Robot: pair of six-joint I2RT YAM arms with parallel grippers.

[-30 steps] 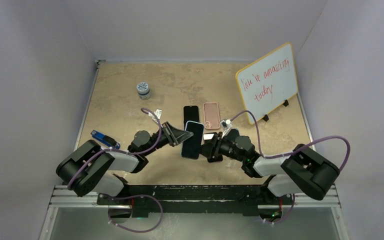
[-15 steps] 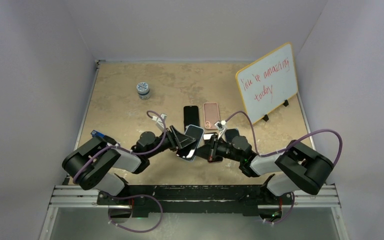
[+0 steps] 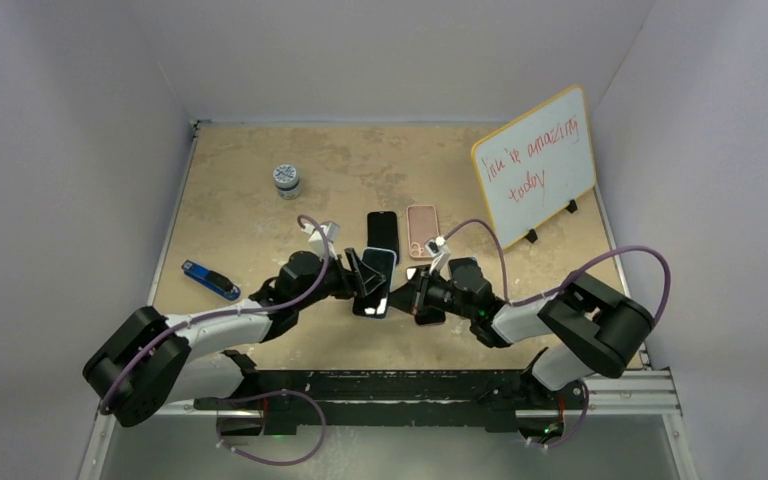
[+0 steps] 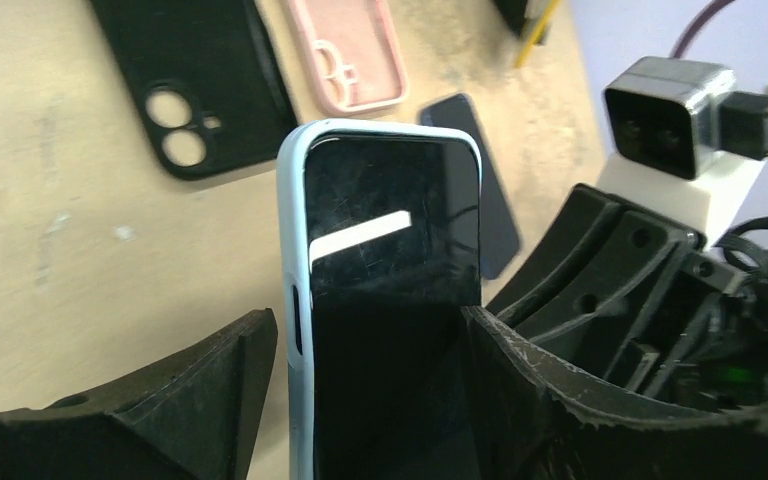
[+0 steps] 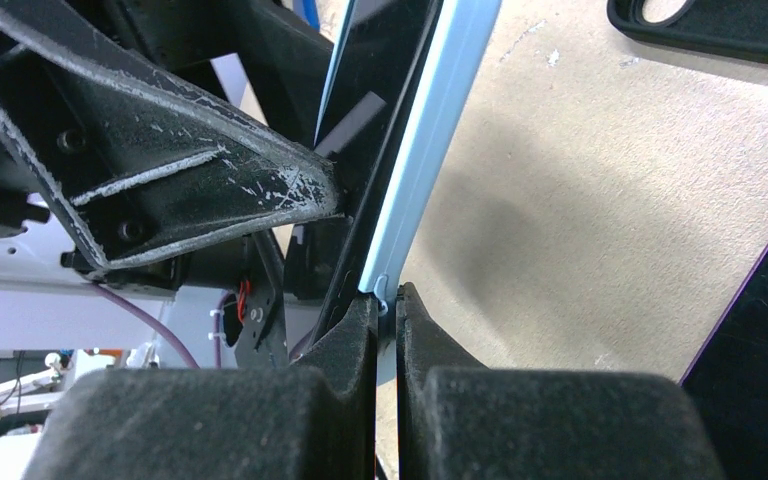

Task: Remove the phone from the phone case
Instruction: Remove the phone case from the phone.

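While pinched, phone (image 3: 375, 283) (lengthwise) points — toward black case (image 3: 382, 228).

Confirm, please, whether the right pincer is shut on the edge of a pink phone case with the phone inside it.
The colour is wrong: in the right wrist view the right pincer is shut on the edge of a light blue phone case with the phone inside it.
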